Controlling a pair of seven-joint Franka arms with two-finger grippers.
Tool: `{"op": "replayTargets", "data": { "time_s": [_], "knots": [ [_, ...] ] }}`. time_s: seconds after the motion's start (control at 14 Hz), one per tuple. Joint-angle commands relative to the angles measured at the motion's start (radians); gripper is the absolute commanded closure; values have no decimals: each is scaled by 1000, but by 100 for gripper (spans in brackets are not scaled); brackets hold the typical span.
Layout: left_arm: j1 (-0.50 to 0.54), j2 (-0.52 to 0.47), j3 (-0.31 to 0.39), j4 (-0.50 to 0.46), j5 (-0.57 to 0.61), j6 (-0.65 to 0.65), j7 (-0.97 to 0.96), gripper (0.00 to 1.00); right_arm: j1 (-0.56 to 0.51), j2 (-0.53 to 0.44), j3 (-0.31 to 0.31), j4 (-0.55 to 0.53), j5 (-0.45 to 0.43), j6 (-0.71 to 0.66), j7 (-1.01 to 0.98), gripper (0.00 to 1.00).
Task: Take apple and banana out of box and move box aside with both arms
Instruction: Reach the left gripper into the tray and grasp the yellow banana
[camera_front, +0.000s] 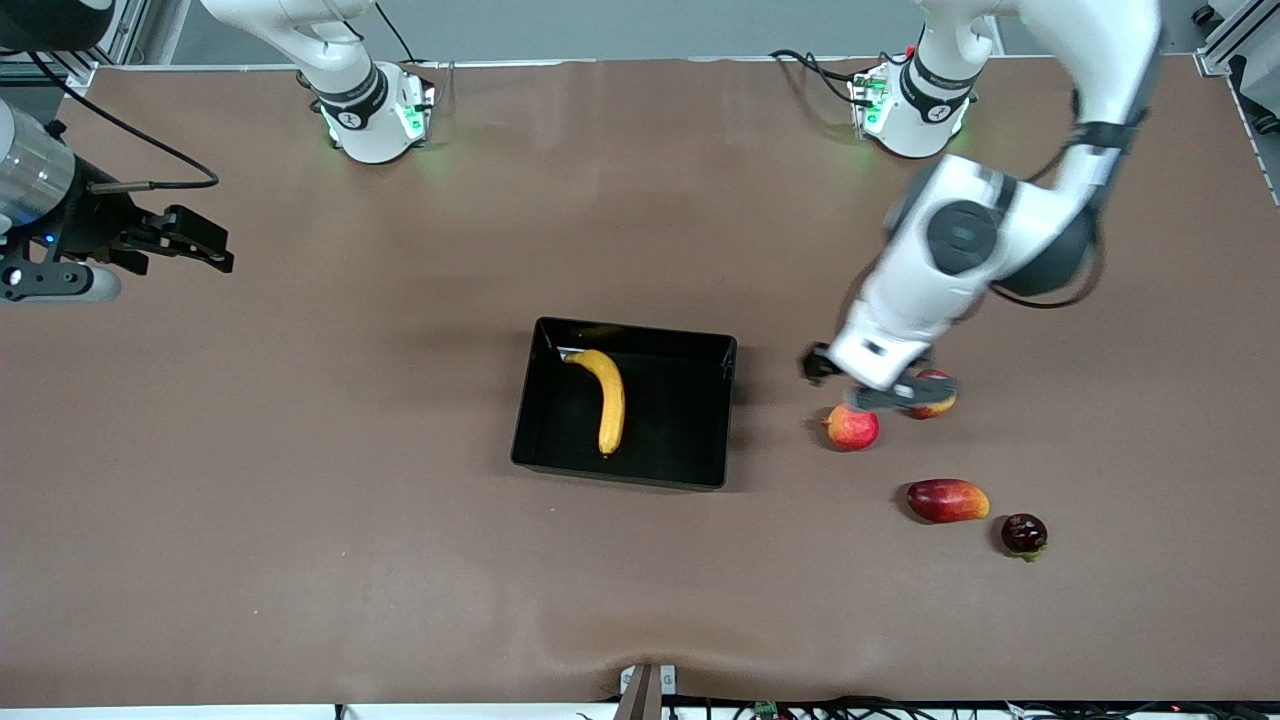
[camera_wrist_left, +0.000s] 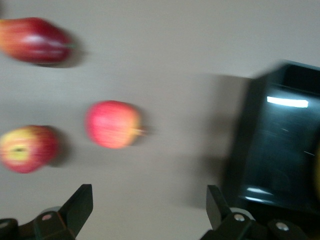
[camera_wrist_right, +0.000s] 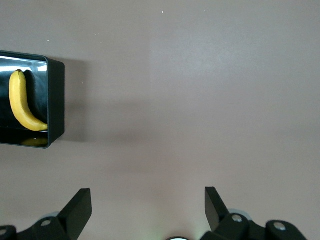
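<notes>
The black box (camera_front: 620, 468) sits mid-table with the yellow banana (camera_front: 606, 396) lying in it. A red apple (camera_front: 851, 427) lies on the table beside the box, toward the left arm's end. A second red-yellow apple (camera_front: 937, 399) lies close by, partly hidden by my left gripper (camera_front: 866, 384). That gripper is open and empty, well above the table by the two apples. In the left wrist view, both apples (camera_wrist_left: 112, 124) (camera_wrist_left: 27, 148) and the box (camera_wrist_left: 280, 145) show ahead of the open left gripper (camera_wrist_left: 150, 210). My right gripper (camera_front: 195, 245) is open and empty, and it waits over the right arm's end.
An oblong red-orange mango (camera_front: 947, 500) and a small dark purple fruit (camera_front: 1024, 534) lie nearer the front camera than the apples. The right wrist view shows the box (camera_wrist_right: 56, 100) with the banana (camera_wrist_right: 22, 102) and bare brown table.
</notes>
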Motion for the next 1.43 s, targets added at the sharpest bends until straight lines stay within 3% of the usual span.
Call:
{"op": "replayTargets", "data": {
  "time_s": [0.0, 0.29, 0.5, 0.86, 1.36],
  "knots": [
    [-146, 171, 13, 218, 16, -54, -69, 0, 7, 5, -2, 13, -9, -5, 18, 0],
    [-320, 388, 59, 514, 62, -119, -221, 0, 2, 5, -2, 13, -9, -8, 18, 0],
    [-448, 474, 163, 594, 54, -117, -248, 0, -1, 5, -2, 13, -9, -7, 18, 0],
    [-542, 619, 194, 683, 54, -5, -329, 0, 2, 30, -2, 13, -9, 5, 18, 0],
    [-642, 721, 296, 688, 54, 122, -380, 0, 13, 57, -2, 4, -9, 39, 20, 0]
  ]
}}
